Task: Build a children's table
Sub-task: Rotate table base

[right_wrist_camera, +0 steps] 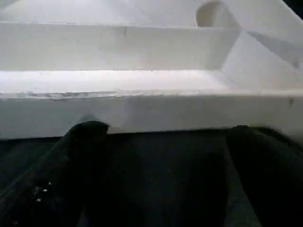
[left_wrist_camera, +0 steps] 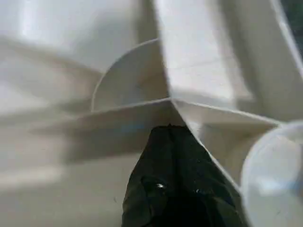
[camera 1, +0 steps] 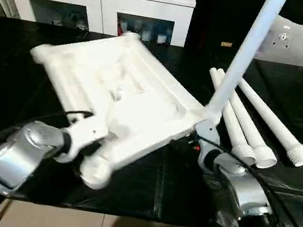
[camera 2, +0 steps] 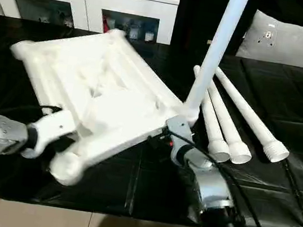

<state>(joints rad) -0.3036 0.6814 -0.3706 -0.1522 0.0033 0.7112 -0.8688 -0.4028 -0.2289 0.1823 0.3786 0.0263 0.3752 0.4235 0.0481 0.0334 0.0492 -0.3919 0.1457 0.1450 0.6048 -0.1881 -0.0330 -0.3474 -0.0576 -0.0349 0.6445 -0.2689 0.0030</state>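
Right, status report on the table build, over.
Left hand on the tabletop near a corner socket. One leg stands upright in the corner by the right hand. Three legs loose alongside.

table top (camera 1: 125, 95): 1 | legs (camera 1: 253, 120): 4 | end effectors (camera 1: 197, 133): 2

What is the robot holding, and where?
The left gripper grips a rib of the tabletop near a corner socket. The right gripper holds nothing.
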